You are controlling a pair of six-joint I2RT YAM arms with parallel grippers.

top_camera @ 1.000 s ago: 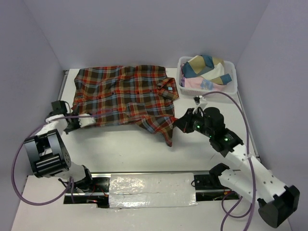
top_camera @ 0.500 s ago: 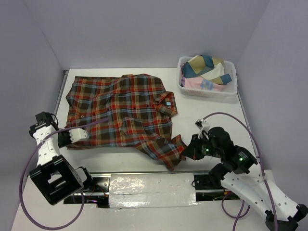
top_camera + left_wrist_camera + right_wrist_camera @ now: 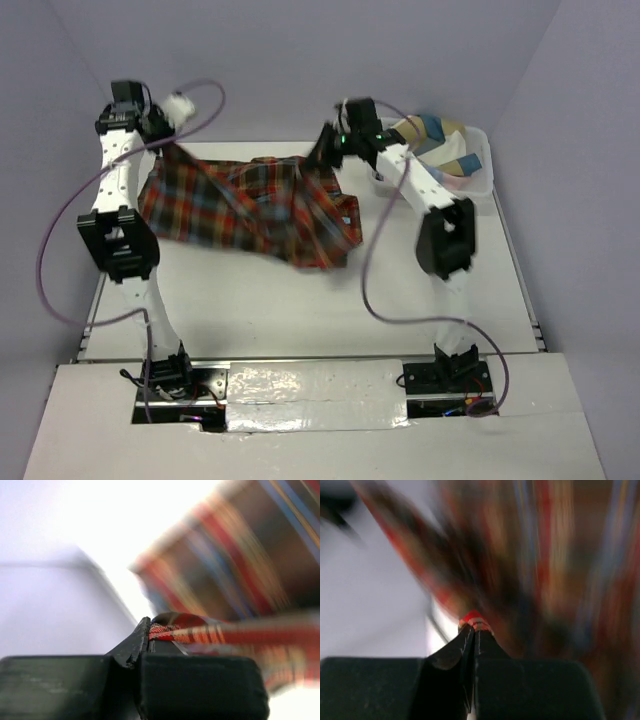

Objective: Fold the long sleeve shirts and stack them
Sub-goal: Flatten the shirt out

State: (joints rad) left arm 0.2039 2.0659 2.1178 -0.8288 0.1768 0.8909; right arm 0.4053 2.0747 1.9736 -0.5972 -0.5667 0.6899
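The plaid long sleeve shirt (image 3: 250, 205) in red-orange, brown and blue hangs partly in the air between my two raised arms, sagging toward the table. My left gripper (image 3: 165, 140) is shut on its left edge, high at the back left. My right gripper (image 3: 328, 145) is shut on its right edge, high at the back. In the left wrist view the gripper (image 3: 148, 632) pinches a fold of the plaid cloth (image 3: 235, 580). In the right wrist view the gripper (image 3: 474, 626) pinches a red bit of the blurred shirt (image 3: 540, 565).
A white lattice basket (image 3: 482, 175) with folded pastel cloths stands at the back right, close behind the right arm. The grey walls close in the back and sides. The white table (image 3: 300, 310) lies below the hanging shirt.
Both arms have swung toward the back, the left one also up, lifting part of the shirt off the table. It lay flat before; now it sags between the two grippers, partly on the table.
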